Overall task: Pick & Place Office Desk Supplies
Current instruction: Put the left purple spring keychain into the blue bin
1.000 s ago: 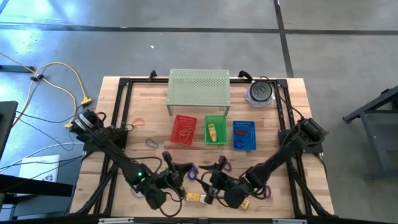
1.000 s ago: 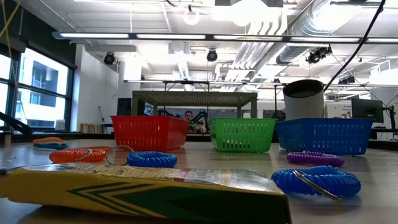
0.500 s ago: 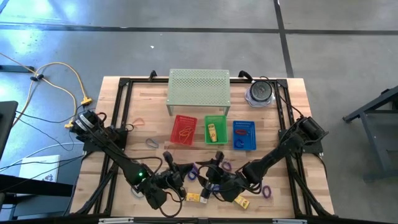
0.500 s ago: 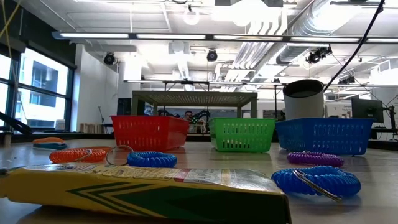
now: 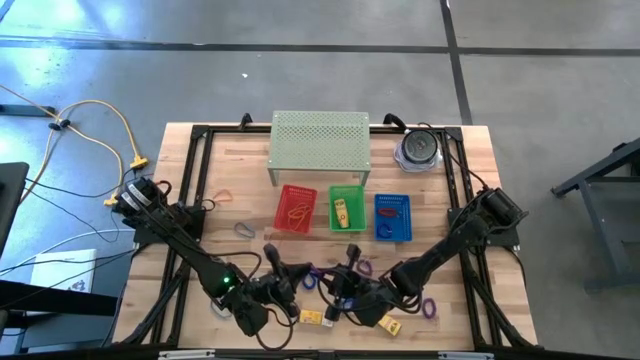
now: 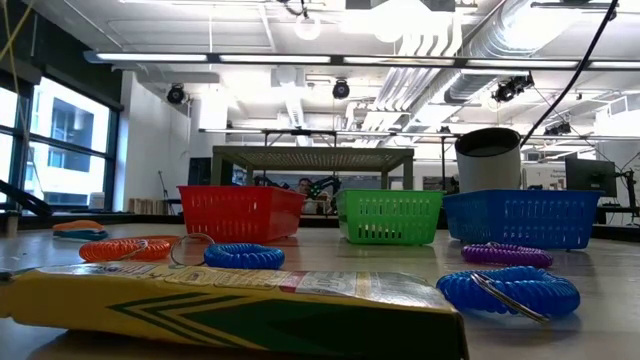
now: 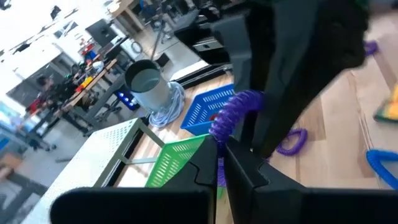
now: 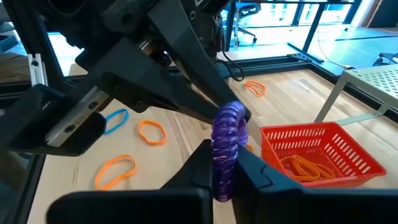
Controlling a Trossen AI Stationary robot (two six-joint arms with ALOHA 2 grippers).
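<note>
A purple coiled loop [image 5: 311,276] is held between my two grippers near the table's front middle. My left gripper [image 5: 294,276] is shut on it from the left, and my right gripper [image 5: 335,282] is shut on it from the right. The left wrist view shows the coil [image 7: 235,112] rising from my own fingers toward the other arm. The right wrist view shows it [image 8: 227,134] standing up from that gripper's fingers. Red [image 5: 295,208], green [image 5: 347,209] and blue [image 5: 393,217] baskets stand mid-table. Two yellow boxes [image 5: 315,318] [image 5: 388,325] lie by the front edge. My left gripper pinches one end of the purple coil [image 7: 219,135] between its two fingers, coming level from the table's left. Its fingertips [image 8: 241,116] meet the coil's far end as the other wrist sees it. My right gripper pinches the coil's other end [image 8: 224,165] between its two fingers, coming from the table's right. The coil sticks out beyond the fingers toward the left gripper.
A green perforated shelf [image 5: 320,143] and a grey cup [image 5: 418,148] stand at the back. Loose loops lie about: purple [image 5: 430,308] [image 5: 362,267], blue [image 5: 243,229], orange [image 5: 222,194]. In the low view a yellow box [image 6: 230,305] and a blue coil [image 6: 508,290] lie close.
My right gripper has moved toward the table's left, up to the left gripper, and has shut on the purple coil that the left gripper holds. The left gripper has kept still.
</note>
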